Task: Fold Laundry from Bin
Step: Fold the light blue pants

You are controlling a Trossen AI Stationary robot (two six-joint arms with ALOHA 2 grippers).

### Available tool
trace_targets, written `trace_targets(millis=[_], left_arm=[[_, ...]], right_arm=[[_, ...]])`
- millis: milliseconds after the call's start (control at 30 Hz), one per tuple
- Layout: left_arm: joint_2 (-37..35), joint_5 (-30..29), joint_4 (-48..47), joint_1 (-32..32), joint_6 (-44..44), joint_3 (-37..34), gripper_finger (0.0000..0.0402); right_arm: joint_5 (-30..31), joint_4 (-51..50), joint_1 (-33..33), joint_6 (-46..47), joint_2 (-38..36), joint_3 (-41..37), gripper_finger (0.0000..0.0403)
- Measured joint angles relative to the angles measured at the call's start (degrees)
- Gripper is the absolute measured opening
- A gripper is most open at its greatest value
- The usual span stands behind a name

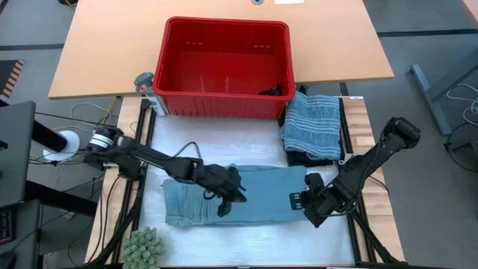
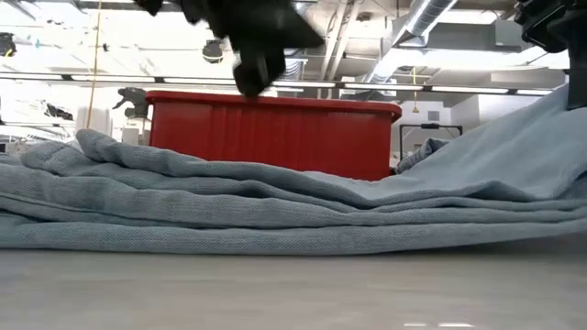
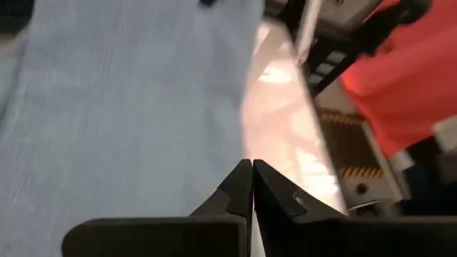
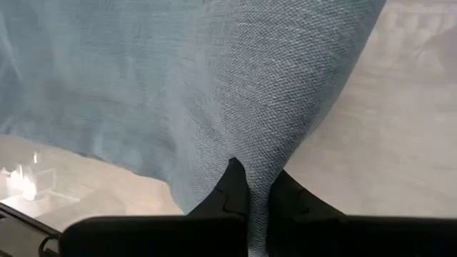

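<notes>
Looking straight down, the light blue garment (image 1: 224, 200) lies spread across the white work surface (image 1: 216, 138), just in front of the red bin (image 1: 226, 67), which stands on the wooden table (image 1: 104, 52) with a dark piece of cloth (image 1: 273, 91) in its corner. A folded striped garment (image 1: 312, 123) sits on a dark one (image 1: 310, 158) beside the bin. The left gripper (image 1: 228, 200) hangs over the middle of the blue garment, and the right gripper (image 1: 308, 200) is at its edge. A green plant (image 1: 143, 248) stands at the near corner. At table height, the blue garment (image 2: 275, 206) lies in low folds before the bin (image 2: 271, 133), its one side drawn upward toward the right gripper (image 2: 555, 23); the left gripper (image 2: 257, 69) hangs above, clear of the cloth. Past the left wrist, the fingers (image 3: 239, 193) are pressed together with nothing between them, above the garment (image 3: 128, 107). Past the right wrist, the fingers (image 4: 232, 189) pinch a fold of the blue cloth (image 4: 235, 86).
</notes>
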Motion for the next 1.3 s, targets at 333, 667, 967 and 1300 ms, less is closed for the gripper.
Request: trace_targets(millis=[333, 667, 967, 1300], left_arm=[[12.9, 0.1, -2.6, 2.5, 5.2, 0.2, 0.0000], [20.9, 5.0, -2.2, 4.8, 4.0, 3.2, 0.0000], [29.9, 6.7, -4.3, 6.2, 5.8, 19.0, 0.0000], [29.0, 8.7, -34.2, 9.4, 13.5, 43.7, 0.0000]], right_arm=[[-1.0, 0.0, 0.1, -2.0, 0.0, 0.1, 0.0037], [-1.1, -3.1, 0.0, -7.6, -0.1, 6.5, 0.0037], [1.6, -10.8, -1.0, -13.9, -0.1, 17.6, 0.0037], [4.7, -14.7, -1.9, -16.2, 0.0, 20.2, 0.0037]])
